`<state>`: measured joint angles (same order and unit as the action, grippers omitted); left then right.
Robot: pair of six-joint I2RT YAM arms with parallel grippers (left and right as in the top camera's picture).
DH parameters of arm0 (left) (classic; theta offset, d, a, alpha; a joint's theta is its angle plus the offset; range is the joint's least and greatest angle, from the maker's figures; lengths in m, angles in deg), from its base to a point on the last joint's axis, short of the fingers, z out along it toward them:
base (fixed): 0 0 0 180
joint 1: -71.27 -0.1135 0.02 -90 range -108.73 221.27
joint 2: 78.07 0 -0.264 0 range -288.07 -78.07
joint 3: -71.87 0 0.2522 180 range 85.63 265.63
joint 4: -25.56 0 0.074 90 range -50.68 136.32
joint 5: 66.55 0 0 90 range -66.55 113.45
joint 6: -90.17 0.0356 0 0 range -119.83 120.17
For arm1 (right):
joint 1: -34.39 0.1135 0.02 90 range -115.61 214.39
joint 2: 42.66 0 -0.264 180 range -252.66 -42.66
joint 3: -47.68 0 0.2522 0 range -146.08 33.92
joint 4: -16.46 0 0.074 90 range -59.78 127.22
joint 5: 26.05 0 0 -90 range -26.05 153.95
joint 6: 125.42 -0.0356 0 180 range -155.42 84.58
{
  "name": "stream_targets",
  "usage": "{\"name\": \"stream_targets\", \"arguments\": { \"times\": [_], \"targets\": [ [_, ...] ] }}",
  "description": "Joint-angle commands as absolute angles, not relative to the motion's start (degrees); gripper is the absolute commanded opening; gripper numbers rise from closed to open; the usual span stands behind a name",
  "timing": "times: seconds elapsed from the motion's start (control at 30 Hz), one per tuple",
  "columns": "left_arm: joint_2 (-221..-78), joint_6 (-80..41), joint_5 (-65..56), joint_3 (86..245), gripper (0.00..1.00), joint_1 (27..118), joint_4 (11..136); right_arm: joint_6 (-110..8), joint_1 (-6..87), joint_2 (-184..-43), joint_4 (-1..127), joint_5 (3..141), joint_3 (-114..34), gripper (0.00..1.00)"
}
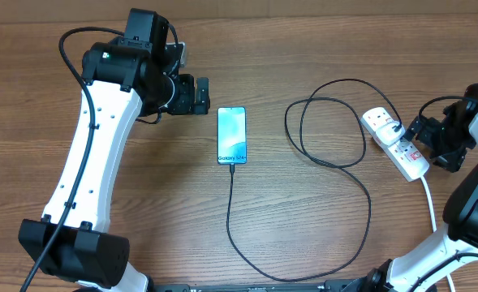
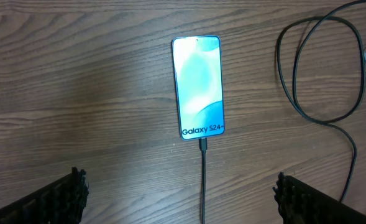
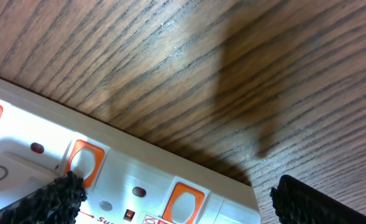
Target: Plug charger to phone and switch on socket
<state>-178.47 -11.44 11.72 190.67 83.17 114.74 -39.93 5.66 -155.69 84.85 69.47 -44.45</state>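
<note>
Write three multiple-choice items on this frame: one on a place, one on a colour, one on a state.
1. Where does the socket lie?
A. far left
B. by the right gripper
C. dead centre

2. What colour is the phone screen?
A. red
B. dark, switched off
C. light blue

3. Where is the charger tip?
A. in the phone's bottom edge
B. lying loose
C. in the socket

Key:
1 B, the socket sits just below the right gripper's fingers.
2 C, the screen glows light blue.
3 A, the cable meets the phone's lower edge.
</note>
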Motion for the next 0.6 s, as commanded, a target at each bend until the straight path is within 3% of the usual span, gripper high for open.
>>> {"name": "stream_targets", "arguments": {
  "times": [0.0, 0.57],
  "targets": [
    [-177.16, -11.84, 12.05, 191.5, 1.0, 83.28, 114.67, -39.91, 7.28, -158.14, 85.63, 70.54, -46.5, 1.0],
    [-177.16, -11.84, 12.05, 191.5, 1.0, 83.28, 114.67, -39.89, 4.16, -157.48, 84.19, 69.67, -48.66, 1.0]
  ]
}}
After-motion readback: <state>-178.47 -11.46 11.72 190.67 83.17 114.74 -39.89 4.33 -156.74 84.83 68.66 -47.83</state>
